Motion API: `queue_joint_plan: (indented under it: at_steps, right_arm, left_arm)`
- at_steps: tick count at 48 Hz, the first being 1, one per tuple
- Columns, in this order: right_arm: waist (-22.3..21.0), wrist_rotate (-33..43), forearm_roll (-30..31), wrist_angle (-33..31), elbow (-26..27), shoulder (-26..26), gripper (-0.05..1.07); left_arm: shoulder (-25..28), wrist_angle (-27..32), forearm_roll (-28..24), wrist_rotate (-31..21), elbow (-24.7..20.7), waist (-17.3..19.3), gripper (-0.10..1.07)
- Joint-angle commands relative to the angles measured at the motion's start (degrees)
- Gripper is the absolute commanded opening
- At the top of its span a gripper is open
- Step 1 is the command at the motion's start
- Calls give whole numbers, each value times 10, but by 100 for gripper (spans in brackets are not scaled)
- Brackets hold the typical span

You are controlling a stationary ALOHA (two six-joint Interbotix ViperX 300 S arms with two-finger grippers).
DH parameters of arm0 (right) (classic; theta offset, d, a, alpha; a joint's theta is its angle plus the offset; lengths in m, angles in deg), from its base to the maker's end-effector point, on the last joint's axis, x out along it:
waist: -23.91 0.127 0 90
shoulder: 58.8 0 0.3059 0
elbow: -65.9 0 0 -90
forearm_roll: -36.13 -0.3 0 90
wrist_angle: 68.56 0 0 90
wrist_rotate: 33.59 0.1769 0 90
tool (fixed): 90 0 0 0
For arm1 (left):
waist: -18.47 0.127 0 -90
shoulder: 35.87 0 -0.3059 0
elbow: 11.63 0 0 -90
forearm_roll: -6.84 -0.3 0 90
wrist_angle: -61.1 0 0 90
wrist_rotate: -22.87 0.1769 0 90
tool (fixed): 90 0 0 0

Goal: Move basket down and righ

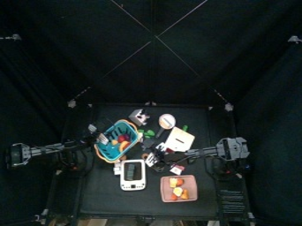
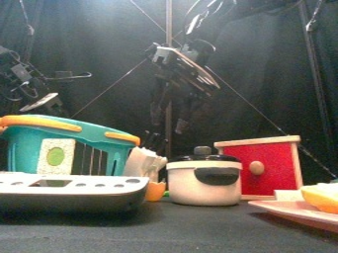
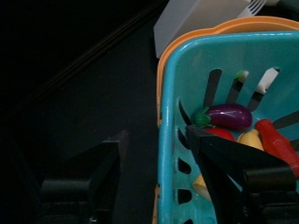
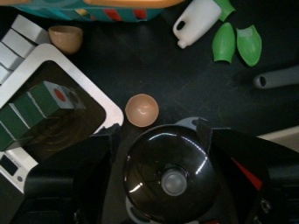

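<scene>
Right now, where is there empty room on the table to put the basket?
Bare table shows at the near left corner, below the basket and left of the white device. Another strip runs along the far edge. The middle is crowded: the device, the pinkish tray, the red box and the pot.

Two black jointed arms (image 1: pixel 48 150), matte black flat-sided gripper fingers (image 3: pixel 239 171)

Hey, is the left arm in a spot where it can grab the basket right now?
Probably yes. The left gripper is open, its fingers straddling the basket wall at the orange rim, with nothing blocking.
</scene>
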Motion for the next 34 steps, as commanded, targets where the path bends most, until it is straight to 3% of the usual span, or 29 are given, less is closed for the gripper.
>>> queue_joint_plan:
  at_steps: [1, 34]
  right_arm:
    - [-2, -1, 3, 0, 1, 13, 99]
    - [-4, -1, 3, -5, -14, 12, 99]
  left_arm:
    - [2, 0, 21, 4, -11, 8, 91]
    - [4, -14, 59, 2, 1, 21, 87]
